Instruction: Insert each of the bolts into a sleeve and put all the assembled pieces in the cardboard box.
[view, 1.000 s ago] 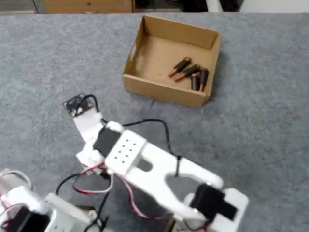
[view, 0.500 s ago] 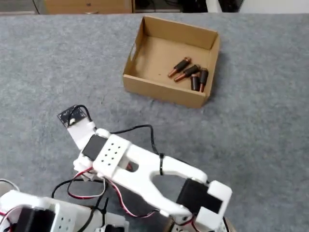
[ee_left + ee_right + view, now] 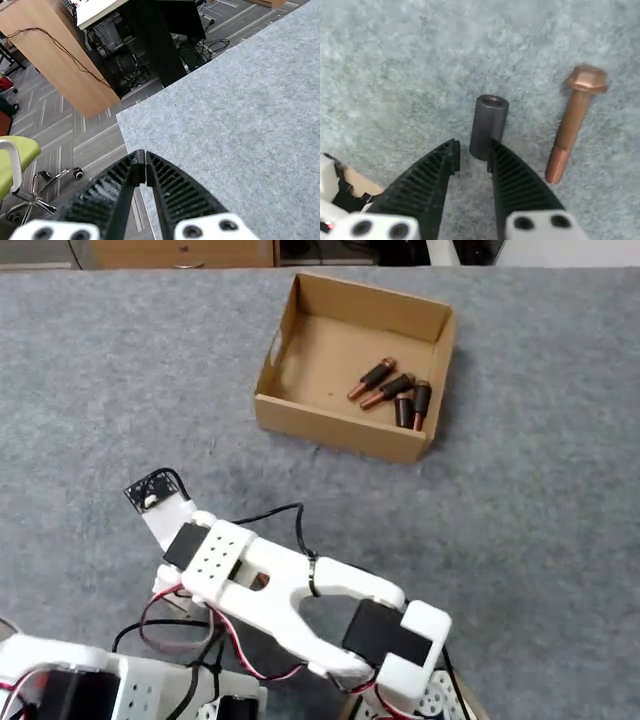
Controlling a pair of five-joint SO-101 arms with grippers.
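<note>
My right gripper [image 3: 472,150] is open only narrowly, and the near end of a black sleeve [image 3: 489,125] sits in that gap. The sleeve lies on its side on the grey felt [image 3: 380,60], bore pointing away from my fingers, close against one finger and just clear of the other, so I have no clamp on it. Just beside the sleeve and apart from it, a copper bolt [image 3: 572,125] lies flat on the felt, its flanged hex head pointing away from my fingers. My left gripper [image 3: 141,167] is closed tip to tip, with the felt's edge and the room's floor [image 3: 60,135] beyond it. In the high view the cardboard box [image 3: 330,425] sits at about 12 o'clock on the table, well apart from my arms, and four assembled pieces [image 3: 390,390] lie together inside it, toward its 4 o'clock corner. One white arm [image 3: 290,590] lies low across the near part of the table, running from 5 o'clock toward 10 o'clock.
</note>
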